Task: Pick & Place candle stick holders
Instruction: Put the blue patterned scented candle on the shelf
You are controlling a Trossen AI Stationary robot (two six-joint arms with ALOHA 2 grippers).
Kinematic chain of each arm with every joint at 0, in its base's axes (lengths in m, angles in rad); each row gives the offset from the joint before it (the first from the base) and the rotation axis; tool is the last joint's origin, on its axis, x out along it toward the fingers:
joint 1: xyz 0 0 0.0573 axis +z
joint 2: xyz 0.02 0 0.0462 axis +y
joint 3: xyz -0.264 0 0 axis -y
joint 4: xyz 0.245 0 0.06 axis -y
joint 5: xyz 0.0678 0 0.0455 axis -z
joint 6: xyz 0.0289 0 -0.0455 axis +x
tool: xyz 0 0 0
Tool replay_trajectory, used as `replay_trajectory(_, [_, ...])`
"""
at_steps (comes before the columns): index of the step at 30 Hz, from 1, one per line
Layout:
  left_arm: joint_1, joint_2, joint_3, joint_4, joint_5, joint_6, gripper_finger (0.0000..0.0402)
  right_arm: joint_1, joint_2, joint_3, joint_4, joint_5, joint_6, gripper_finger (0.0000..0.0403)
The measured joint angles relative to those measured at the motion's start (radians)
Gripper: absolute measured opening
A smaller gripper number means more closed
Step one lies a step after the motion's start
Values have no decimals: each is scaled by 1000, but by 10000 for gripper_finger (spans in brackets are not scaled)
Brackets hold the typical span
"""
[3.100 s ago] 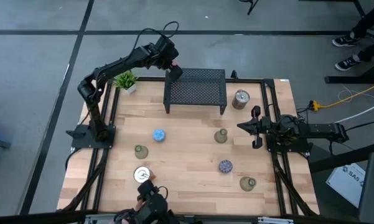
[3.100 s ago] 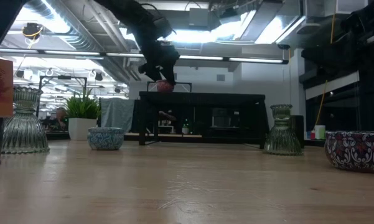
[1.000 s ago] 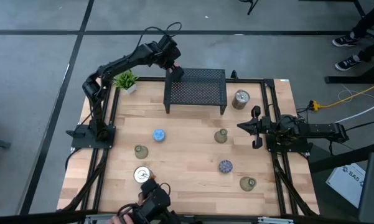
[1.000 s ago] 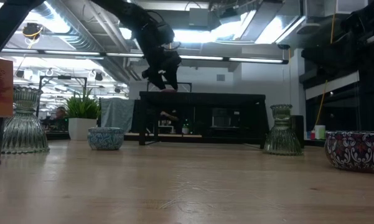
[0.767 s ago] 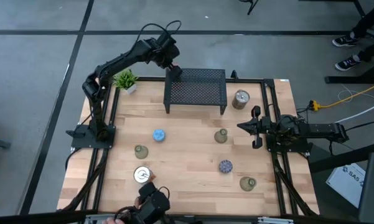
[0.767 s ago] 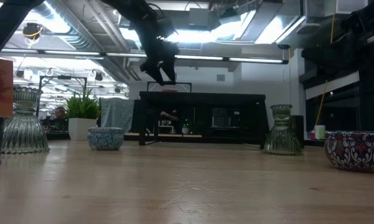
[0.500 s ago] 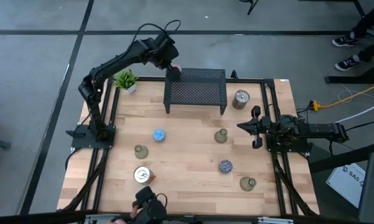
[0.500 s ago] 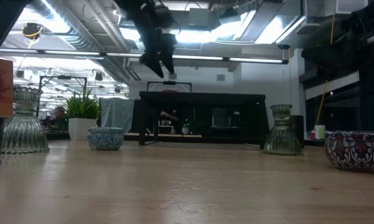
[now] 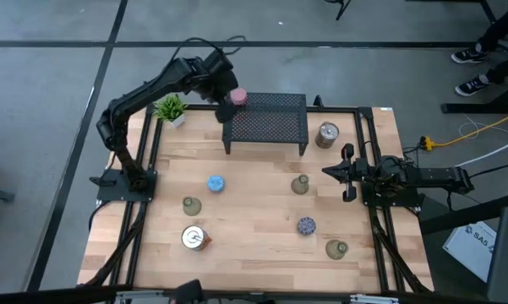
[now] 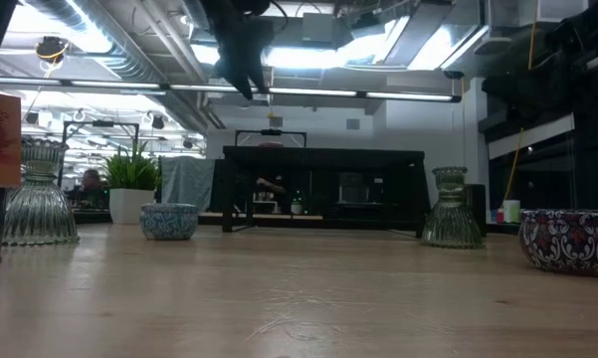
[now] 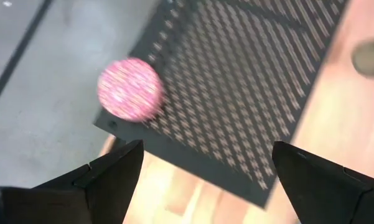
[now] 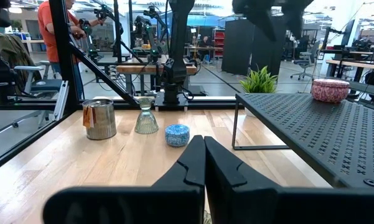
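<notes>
From above, the pink holder sits on the black rack's corner; the left hand, wide open and empty, hovers just beside it. Right hand shut over the wooden worktop. Low view: ceiling lights behind

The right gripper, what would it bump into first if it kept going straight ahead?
Probably the left arm's base; the shut right gripper points about at it across bare wooden table. Depth is hard to judge.

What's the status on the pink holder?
Left end effector open, clear above rack corner. Pink candle stick holder sits on wire-mesh rack. Right end effector shut, parked. Nothing obstructing.
</notes>
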State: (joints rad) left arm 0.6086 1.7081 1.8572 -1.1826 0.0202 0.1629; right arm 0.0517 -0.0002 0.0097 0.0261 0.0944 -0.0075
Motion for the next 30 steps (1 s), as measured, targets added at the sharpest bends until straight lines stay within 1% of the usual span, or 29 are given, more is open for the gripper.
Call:
replay_trajectory(5, [-43,0,-6,-73,1,5,353,0,0,0,0,0,0,0])
replay_trajectory(12, [-96,0,-73,-146,9,-64,353,0,0,0,0,0,0,0])
replay_trajectory(24, [-271,0,-88,-153,10,-261,353,0,0,0,0,0,0,0])
replay_trajectory(30, [-351,-7,-98,-157,8,-310,353,0,0,0,0,0,0,0])
